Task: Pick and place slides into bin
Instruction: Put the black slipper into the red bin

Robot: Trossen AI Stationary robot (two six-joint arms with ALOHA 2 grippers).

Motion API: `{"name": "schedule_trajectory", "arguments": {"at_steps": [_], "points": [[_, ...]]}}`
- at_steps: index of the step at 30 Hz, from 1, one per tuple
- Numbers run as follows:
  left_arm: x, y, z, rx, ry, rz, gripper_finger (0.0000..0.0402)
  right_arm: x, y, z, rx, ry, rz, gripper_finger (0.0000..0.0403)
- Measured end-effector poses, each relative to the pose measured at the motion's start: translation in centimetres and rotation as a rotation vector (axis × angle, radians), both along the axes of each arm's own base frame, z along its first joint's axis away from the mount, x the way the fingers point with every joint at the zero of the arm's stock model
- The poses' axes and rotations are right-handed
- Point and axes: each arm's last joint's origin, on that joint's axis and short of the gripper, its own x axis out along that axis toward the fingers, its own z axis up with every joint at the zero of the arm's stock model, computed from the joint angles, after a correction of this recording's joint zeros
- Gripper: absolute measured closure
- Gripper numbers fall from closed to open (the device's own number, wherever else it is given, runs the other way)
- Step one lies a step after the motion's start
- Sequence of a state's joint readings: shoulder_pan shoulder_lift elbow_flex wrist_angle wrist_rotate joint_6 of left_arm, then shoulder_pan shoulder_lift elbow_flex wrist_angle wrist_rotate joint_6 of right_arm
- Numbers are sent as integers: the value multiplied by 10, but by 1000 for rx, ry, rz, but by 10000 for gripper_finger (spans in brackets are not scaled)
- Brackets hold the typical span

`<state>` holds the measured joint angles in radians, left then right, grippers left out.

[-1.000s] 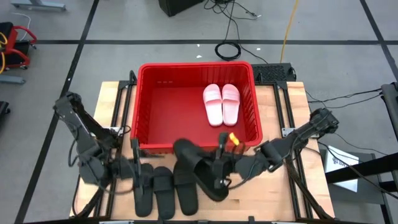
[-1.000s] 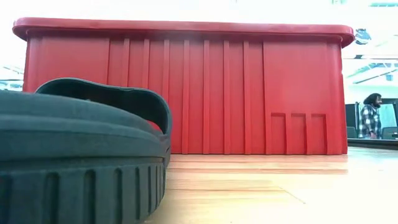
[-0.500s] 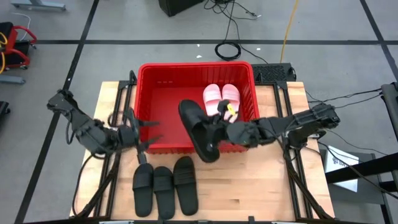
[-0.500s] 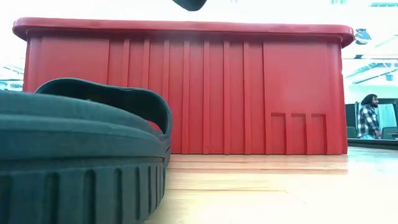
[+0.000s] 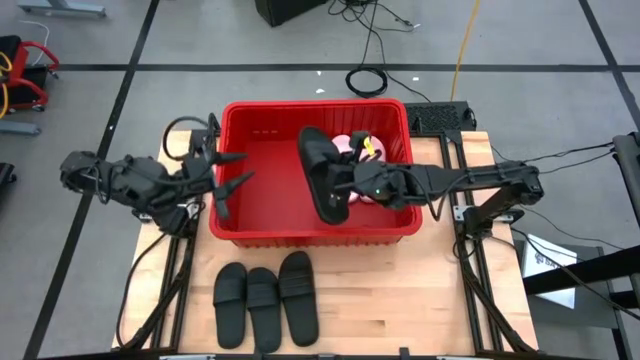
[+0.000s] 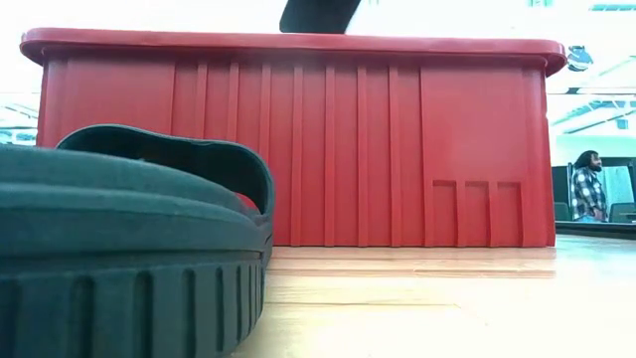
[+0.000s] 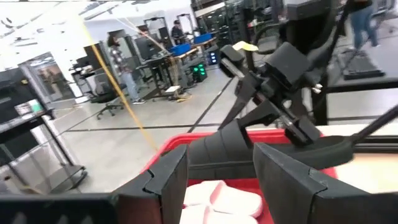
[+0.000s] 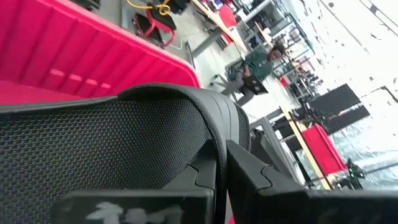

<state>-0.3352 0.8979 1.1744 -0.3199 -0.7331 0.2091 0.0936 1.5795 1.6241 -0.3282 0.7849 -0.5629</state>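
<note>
The slides were in three spots. Going from left to right, the left gripper (image 5: 228, 172) hung over the left wall of the bin (image 5: 262, 232), with its two fingers spread apart and nothing between them. Three black slides (image 5: 266, 301) lay side by side on the wooden table (image 5: 400, 300), just in front of the bin. The bin was a big red box with tall sides and stood at the back of the table. Over the middle of the bin, one more black slide (image 5: 322, 174) hung in the air, tilted up on its side. The right gripper (image 5: 350, 180) pinched it by the strap, and its fingers were pressed tight on that strap. Inside the bin, in the far right corner, lay two pink slides (image 5: 352, 146), partly hidden behind the black one and the gripper. In the low view, a black slide (image 6: 129, 249) lay very near the camera, with the red wall behind it.
</note>
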Motion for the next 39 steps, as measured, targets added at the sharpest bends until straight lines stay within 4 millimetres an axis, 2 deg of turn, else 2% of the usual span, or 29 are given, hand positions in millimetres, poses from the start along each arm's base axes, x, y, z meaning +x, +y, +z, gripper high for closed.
{"name": "schedule_trajectory", "arguments": {"at_steps": [8,15,19,25,29,39], "points": [[5,29,-1,17,20,38,213,0,-32,0,-16,17,-80,392],[6,63,-4,-6,51,72,213,-1,-65,-7,57,50,-74,392],[6,81,-7,-19,67,87,213,3,-86,-21,75,92,-135,392],[9,105,-12,-40,95,93,213,15,-109,-57,76,164,-186,392],[13,121,-17,-74,114,69,213,19,-115,-77,72,198,-196,392],[28,156,-33,-155,149,-21,213,31,-115,-105,81,192,-116,392]]}}
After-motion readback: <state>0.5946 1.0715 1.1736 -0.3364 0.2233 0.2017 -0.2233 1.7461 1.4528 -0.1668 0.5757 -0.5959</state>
